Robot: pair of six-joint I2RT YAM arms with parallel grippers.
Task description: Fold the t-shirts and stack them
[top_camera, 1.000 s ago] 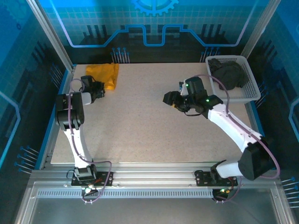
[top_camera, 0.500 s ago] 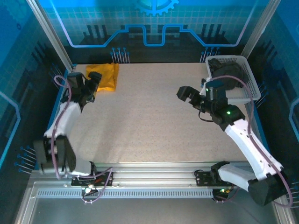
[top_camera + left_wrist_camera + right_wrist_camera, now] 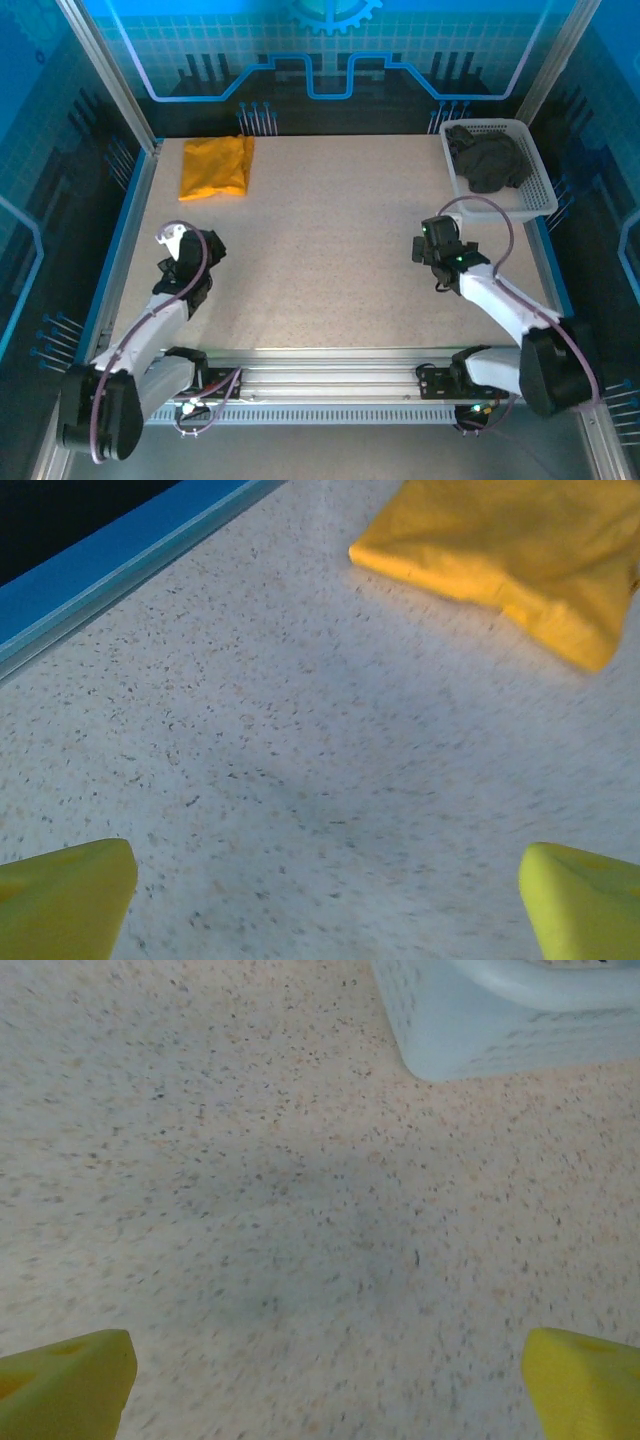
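Left fingers (image 3: 62, 898) and right fingers (image 3: 62, 1378) gape empty; next, best lift charcoal shirt (image 3: 490, 162) clear of basket (image 3: 497, 215) by one edge.

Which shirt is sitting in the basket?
The dark grey t-shirt, bunched up inside the white basket. The orange t-shirt lies folded flat on the table instead.

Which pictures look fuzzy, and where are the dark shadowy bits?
Left wrist view: a soft grey shadow lies on the middle of the table, and the orange t-shirt looks slightly soft. Right wrist view: a dim shadow patch mid-table, and the white basket is blurry. Top view: sharper, with a bluish tint.
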